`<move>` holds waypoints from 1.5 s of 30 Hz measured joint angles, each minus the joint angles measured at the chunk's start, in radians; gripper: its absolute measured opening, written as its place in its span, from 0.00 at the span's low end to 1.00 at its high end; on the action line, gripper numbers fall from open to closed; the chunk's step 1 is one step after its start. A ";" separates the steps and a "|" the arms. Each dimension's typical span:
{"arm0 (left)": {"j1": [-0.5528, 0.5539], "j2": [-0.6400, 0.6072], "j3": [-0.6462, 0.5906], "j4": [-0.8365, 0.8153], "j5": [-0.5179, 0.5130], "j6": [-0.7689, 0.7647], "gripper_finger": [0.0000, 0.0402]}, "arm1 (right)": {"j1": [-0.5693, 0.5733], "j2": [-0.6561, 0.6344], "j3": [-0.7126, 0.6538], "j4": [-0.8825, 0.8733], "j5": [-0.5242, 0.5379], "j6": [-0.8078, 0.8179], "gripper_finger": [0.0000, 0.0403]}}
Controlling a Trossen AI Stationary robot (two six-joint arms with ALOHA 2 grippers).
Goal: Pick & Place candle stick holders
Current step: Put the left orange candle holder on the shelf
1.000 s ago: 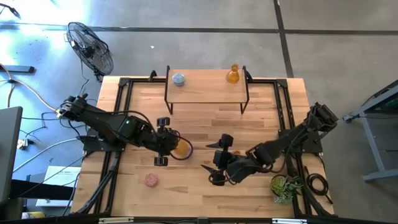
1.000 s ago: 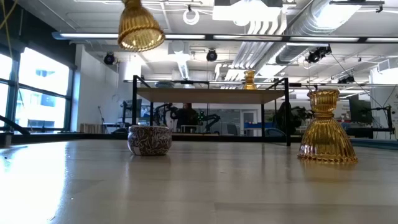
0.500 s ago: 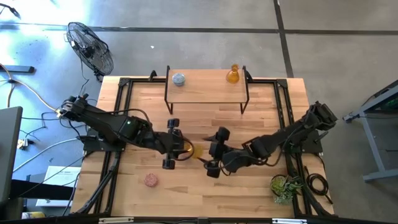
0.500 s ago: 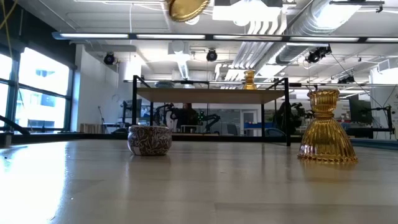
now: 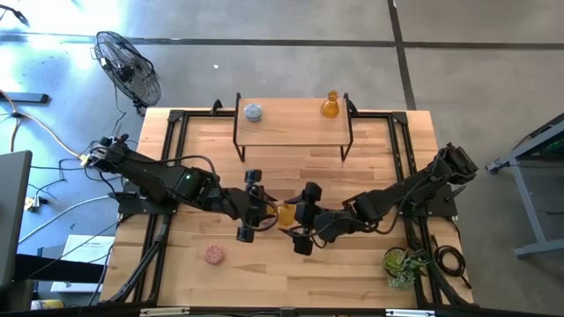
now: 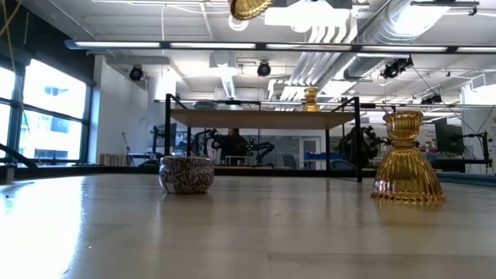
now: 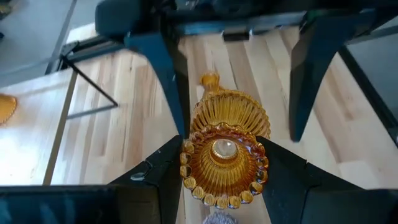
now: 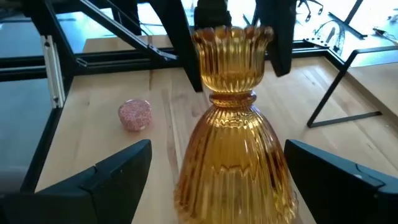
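Observation:
My left gripper is shut on an amber flask-shaped candle stick holder, high over the table's middle; only its rim shows in the low view. My right gripper is open. Its fingers stand on either side of the holder's flared base without touching it. A second amber holder stands on its base on the table. A pink holder sits near the front. A pale blue holder and a third amber one stand on the shelf. The other pink holder stands on the table below my left gripper. My left gripper pinches the holder's narrow cup end, at its scalloped rim, between its two fingers. The fingers come roughly level from the table's left. The holder is lifted clear and lies on its side, its flared base pointing at my right gripper.
A low wooden shelf on a black frame stands at the table's far edge. A green plant sits at the near right corner. A fan stands on the floor beyond the far left corner.
My left gripper has gone up and toward the table's right edge with the amber holder, which has tipped from upright onto its side, base toward my right gripper. My right gripper has gone toward the table's left edge, and its fingers now flank the base.

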 joint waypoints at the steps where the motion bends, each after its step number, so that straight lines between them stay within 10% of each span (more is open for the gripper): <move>1: 0.000 0.000 0.000 0.008 0.000 0.007 0.41 | -0.003 0.000 0.000 0.000 -0.007 0.002 0.90; 45: 0.000 0.000 -0.001 0.005 0.045 0.019 0.41 | -0.038 0.052 0.000 0.048 -0.056 -0.023 0.69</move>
